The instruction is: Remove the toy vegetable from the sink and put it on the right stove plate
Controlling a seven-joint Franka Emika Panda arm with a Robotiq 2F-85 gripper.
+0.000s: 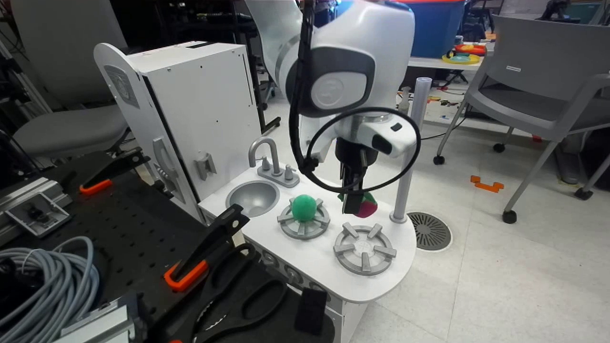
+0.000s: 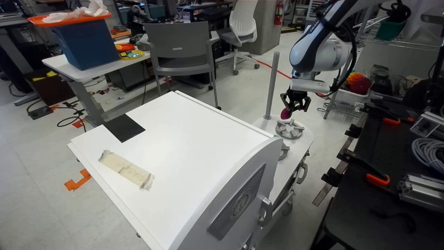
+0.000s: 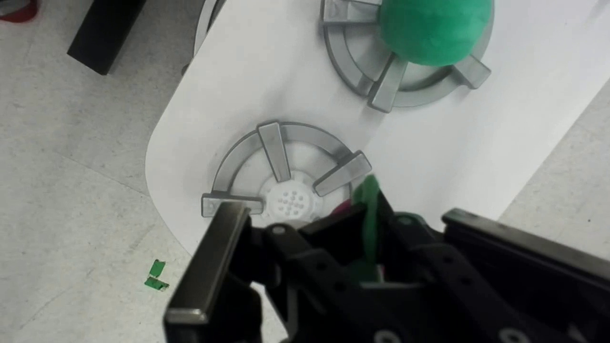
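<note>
My gripper (image 1: 353, 204) is shut on a magenta toy vegetable (image 1: 367, 208) with green leaves and holds it in the air. In the wrist view the leaf (image 3: 370, 197) sticks up between the fingertips (image 3: 376, 212); most of the vegetable is hidden. It also shows in an exterior view (image 2: 285, 113), below the gripper (image 2: 295, 107). The right stove plate (image 1: 365, 262) is a bare grey ring with spokes, below the held vegetable. It also shows in the wrist view (image 3: 275, 152). The round grey sink (image 1: 255, 196) is at the counter's far end, away from the gripper.
A green ball (image 1: 304, 208) sits on the left stove plate (image 1: 303, 233). A grey faucet (image 1: 269, 152) stands behind the sink. A grey upright post (image 1: 413, 147) stands at the counter's edge near the gripper. A white cabinet (image 1: 205, 105) stands beside the sink. A black table (image 1: 128, 224) with clamps is in front.
</note>
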